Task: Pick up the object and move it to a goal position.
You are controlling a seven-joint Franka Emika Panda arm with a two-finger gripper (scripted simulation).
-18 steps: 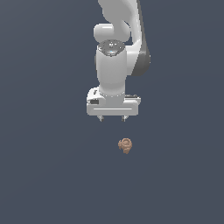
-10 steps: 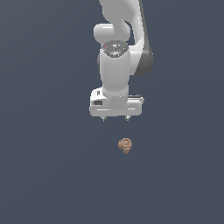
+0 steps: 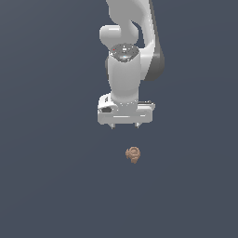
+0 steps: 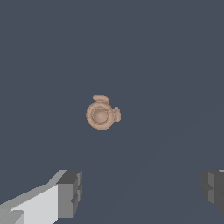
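Tan-brown object [image 3: 133, 154] lies apart beneath white gripper's [image 3: 124, 126] spread jaws.

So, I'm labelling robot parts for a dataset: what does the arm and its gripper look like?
The arm is glossy white with rounded, cylindrical links and a dark grey section on the exterior view's right. The gripper is a wide white boxy block with two short fingers; the wrist view shows grey, blocky fingertips. No cables or markings are legible.
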